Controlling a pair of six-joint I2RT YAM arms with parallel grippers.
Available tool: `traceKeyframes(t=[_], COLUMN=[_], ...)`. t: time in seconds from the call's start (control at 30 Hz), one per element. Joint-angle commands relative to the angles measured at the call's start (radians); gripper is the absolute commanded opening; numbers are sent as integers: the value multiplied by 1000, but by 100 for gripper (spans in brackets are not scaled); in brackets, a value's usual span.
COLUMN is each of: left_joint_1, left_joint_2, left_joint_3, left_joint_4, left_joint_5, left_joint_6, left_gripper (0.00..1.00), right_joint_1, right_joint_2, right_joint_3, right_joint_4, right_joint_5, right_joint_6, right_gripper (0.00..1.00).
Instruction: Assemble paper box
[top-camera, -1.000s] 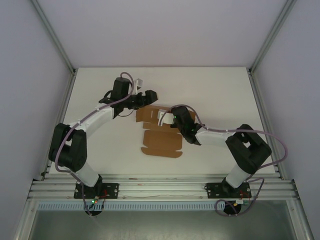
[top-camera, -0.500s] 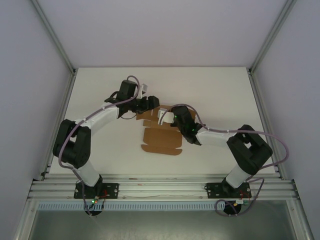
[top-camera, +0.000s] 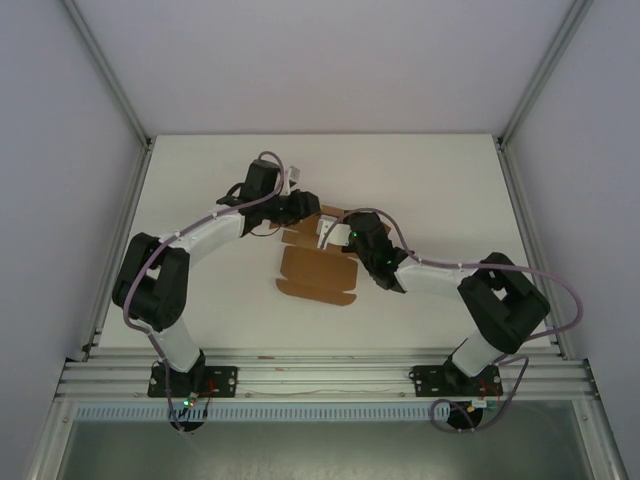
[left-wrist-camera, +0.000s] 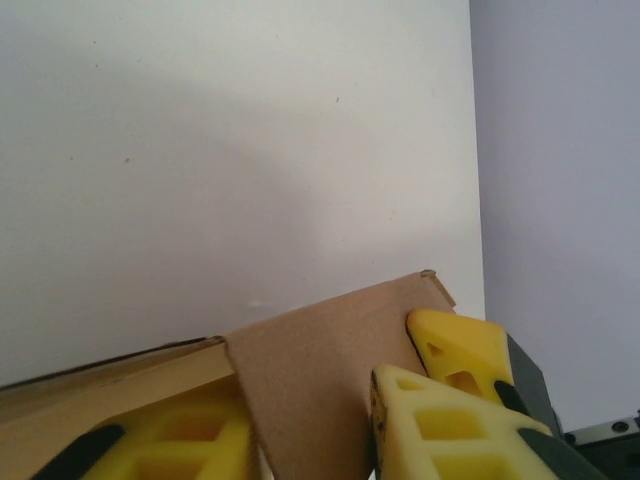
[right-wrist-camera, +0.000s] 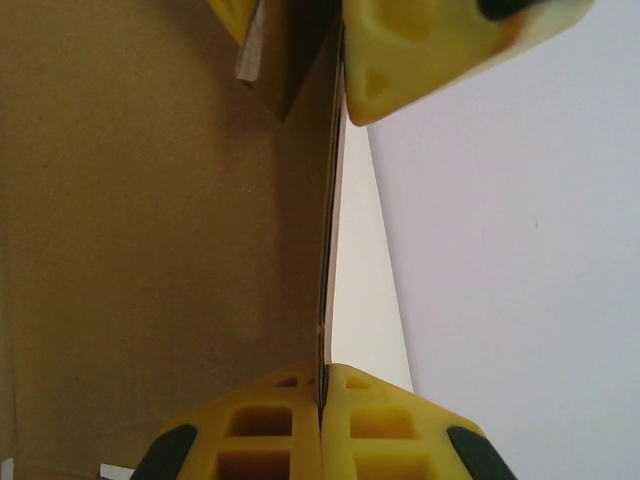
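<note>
Your arms bend inward to the paper box (top-camera: 315, 275): right gripper (right-wrist-camera: 322, 385) pinches its wall, left gripper (top-camera: 312, 208) narrowly straddles its flap, grip unclear.

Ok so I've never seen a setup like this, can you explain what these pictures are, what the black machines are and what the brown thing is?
These are two robot arms bolted to the near edge of a white table: the left arm and the right arm. The wide picture comes from a camera fixed above and behind them. The two close-ups come from a camera on each wrist, and the yellow blocks at the bottom of each are that arm's own gripper fingers. The brown thing is a cardboard box, mostly a flat cut sheet, lying between the arms. The right gripper is shut on a thin edge of it, seen side-on. The left gripper has its fingers either side of a raised flap; whether it grips it is unclear.
</note>
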Motion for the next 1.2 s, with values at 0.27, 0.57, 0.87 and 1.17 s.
traceKeyframes(t=[0.27, 0.57, 0.87, 1.17], left_joint_1=[-35, -34, 83, 101], left_joint_2=[-28, -292, -473, -395], left_joint_3=[1, -148, -413, -588], left_joint_4=[71, -120, -152, 277], left_joint_5=[-94, -378, -674, -509], left_joint_6=[-24, 197, 280, 310], left_gripper=[21, 100, 100, 100], right_joint_1=[14, 13, -4, -66], right_joint_2=[-65, -90, -159, -255], right_joint_3=[-28, 3, -1, 49], right_joint_4=[33, -42, -107, -317], right_joint_5=[-26, 59, 31, -199], right_joint_6=[19, 49, 116, 291], right_gripper=[0, 0, 0, 0])
